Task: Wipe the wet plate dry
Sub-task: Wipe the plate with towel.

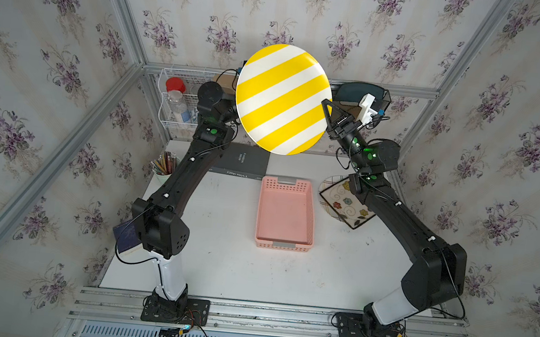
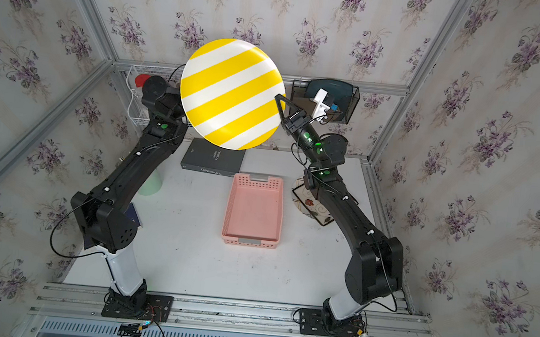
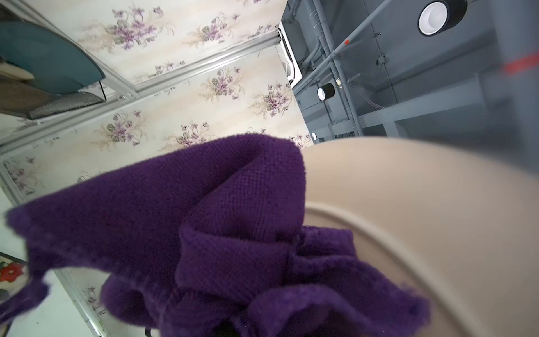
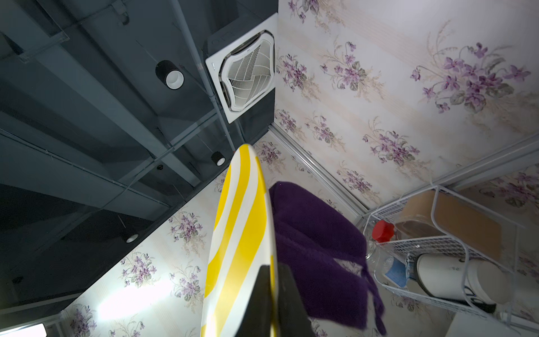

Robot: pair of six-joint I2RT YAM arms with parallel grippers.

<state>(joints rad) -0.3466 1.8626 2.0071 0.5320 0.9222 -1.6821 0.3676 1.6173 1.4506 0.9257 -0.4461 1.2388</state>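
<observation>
Okay, top views: I've got the yellow-striped plate (image 1: pixel 282 99) raised on edge above the table (image 1: pixel 218 259), face to camera, so its back is free for wiping; the right gripper (image 1: pixel 327 108) pinches its rim, jaws closed tight.
Left wrist: purple cloth (image 3: pixel 204 218) bunched against the plate's pale underside; the left gripper is buried beneath, clamped on the cloth, I judge.
Right wrist: fingers (image 4: pixel 291 309) straddle the rim, cloth behind.
</observation>
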